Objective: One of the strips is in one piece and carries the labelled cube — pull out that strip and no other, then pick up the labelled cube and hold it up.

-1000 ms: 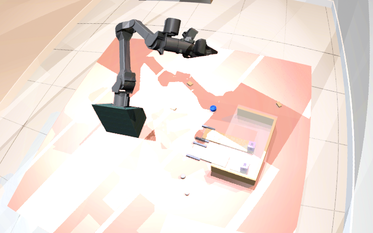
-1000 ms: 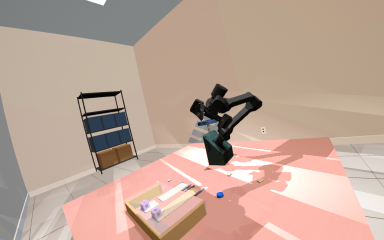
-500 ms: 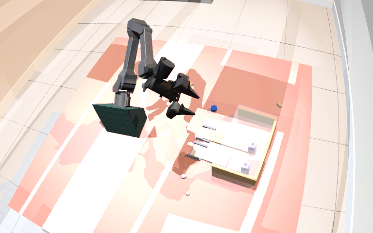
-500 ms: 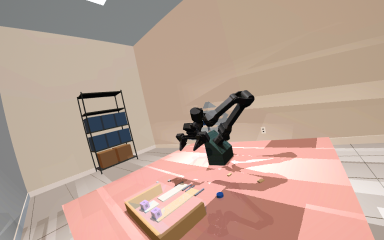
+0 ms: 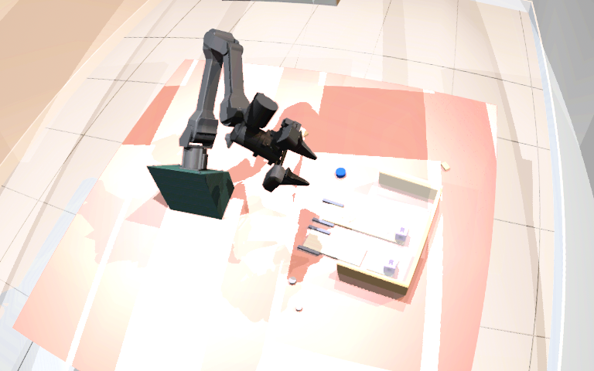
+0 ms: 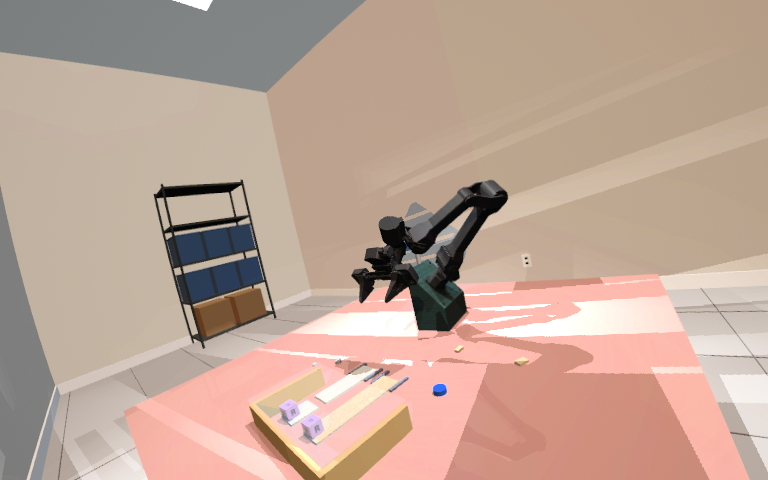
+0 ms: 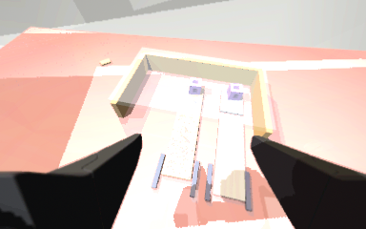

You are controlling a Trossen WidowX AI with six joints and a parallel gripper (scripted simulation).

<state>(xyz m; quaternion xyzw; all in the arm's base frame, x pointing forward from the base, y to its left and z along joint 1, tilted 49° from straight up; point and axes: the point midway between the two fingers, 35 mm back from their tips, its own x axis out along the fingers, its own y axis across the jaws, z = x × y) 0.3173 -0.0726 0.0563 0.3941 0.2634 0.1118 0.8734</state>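
Observation:
A speckled strip (image 5: 370, 223) (image 6: 356, 407) (image 7: 183, 138) runs unbroken into the tray; a lilac lettered cube (image 5: 401, 234) (image 6: 312, 425) (image 7: 195, 88) sits at its far end. Beside it a plain pale strip (image 5: 341, 251) (image 6: 345, 386) (image 7: 230, 157) ends at a gap before a short separate piece (image 6: 303, 412) (image 7: 232, 108), which bears a second lilac cube (image 5: 390, 266) (image 6: 288, 409) (image 7: 234, 92). My gripper (image 5: 312, 171) (image 6: 374, 301) is open and empty, high above the table, on the robot's side of the strips' near ends. Glare washes out the strips in the top view.
The tray (image 5: 372, 280) (image 6: 373, 441) (image 7: 205, 69) has raised walls on three sides and seems to have a see-through cover. Dark bars (image 5: 332, 202) (image 7: 248, 191) flank the strips' near ends. A blue disc (image 5: 340, 172) (image 6: 439, 389), small tan blocks (image 6: 521, 361) (image 7: 105, 62) and pale knobs (image 5: 291, 280) lie around.

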